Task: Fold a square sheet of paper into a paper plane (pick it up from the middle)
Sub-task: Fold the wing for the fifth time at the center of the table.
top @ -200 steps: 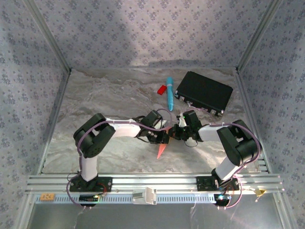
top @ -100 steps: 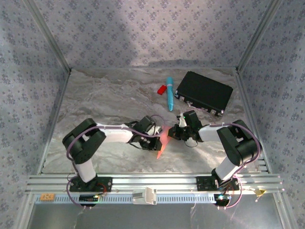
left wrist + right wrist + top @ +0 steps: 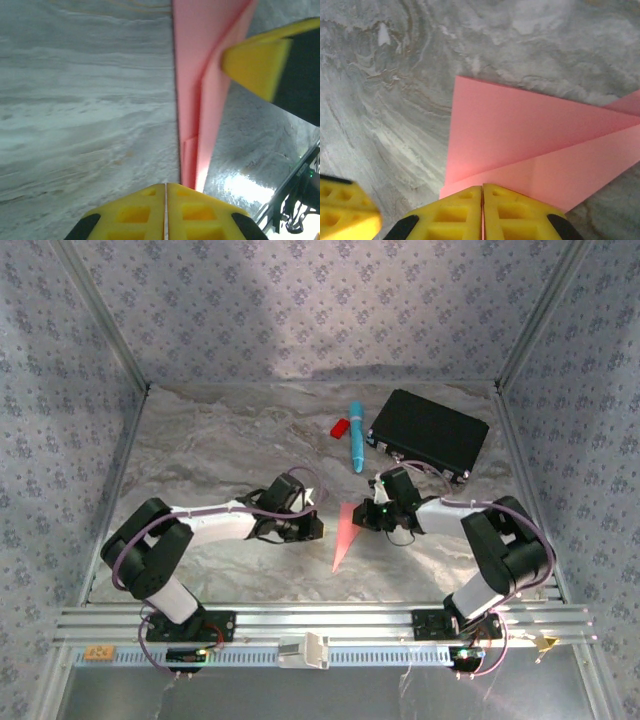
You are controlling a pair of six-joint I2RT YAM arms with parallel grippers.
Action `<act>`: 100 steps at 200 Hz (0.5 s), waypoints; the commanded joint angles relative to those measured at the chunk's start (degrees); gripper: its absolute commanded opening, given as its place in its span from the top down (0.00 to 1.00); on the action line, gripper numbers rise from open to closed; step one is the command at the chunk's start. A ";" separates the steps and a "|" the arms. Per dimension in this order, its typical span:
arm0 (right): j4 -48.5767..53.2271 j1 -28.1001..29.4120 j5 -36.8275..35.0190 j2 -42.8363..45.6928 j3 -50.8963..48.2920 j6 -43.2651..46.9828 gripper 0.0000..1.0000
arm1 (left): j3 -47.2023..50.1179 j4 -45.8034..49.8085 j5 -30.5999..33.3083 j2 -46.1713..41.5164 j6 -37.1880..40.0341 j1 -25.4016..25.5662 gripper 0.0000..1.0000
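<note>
Subject: paper plane (image 3: 345,530) lies flat on the table (image 3: 200,460) between the two arms, point toward the near edge.

Left gripper (image 3: 316,527) is closed just beside the plane, with nothing between its fingers. Right gripper (image 3: 482,189) is closed at the wide end; whether it presses the paper I cannot tell.

Handling, as judged: very light, thin, easily crushed, and likely to slide on the smooth top. Best hold is the centre ridge near mid-length.

Container: black case (image 3: 428,433), lid down, contents hidden.
</note>
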State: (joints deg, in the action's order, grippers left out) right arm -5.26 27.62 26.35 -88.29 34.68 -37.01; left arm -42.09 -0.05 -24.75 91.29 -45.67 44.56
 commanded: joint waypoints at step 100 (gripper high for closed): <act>4.70 -0.29 -11.68 17.47 -10.88 -10.22 0.85 | -0.46 -7.65 -6.14 6.48 -4.95 -0.39 0.77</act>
State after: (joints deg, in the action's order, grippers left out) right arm -1.19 27.57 16.25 -71.72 25.08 -44.10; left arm -40.69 -6.26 -27.94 95.81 -50.15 44.14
